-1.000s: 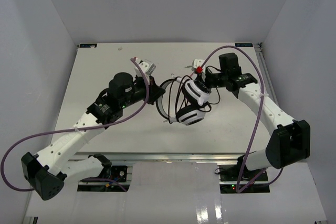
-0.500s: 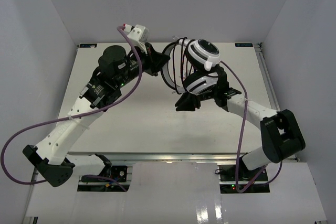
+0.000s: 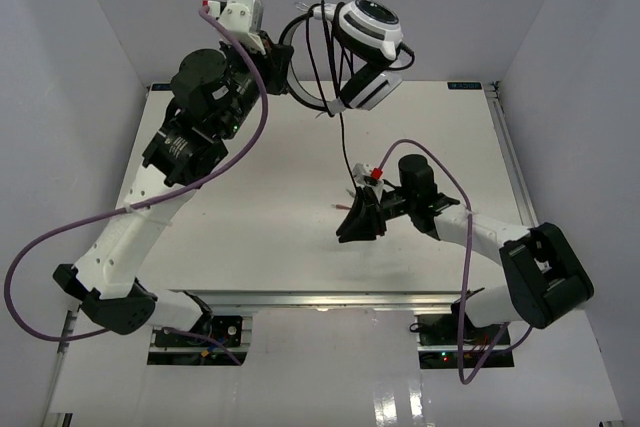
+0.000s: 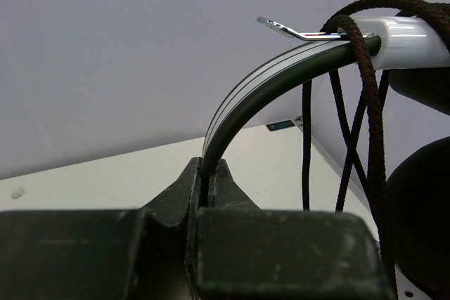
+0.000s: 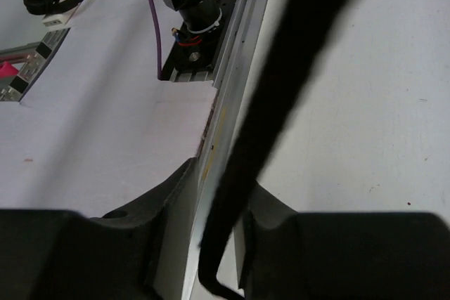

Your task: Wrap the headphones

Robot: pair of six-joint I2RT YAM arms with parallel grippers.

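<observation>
Black woven cable (image 3: 343, 142) loops several times round the headband (image 4: 260, 93) of the headphones (image 3: 372, 32), which hang high above the far side of the table (image 3: 250, 237). We judge them light, with a stiff, springy band that gives a sound place to grip. The cable is limp and thin and likely to slip or snag, so it wants steady tension. Our left gripper (image 4: 209, 182) is pinched almost closed on the headband's edge. Our right gripper (image 5: 223, 226), low near the table's middle, is narrowed onto the cable, which runs straight up toward the earcups (image 3: 364, 89).
</observation>
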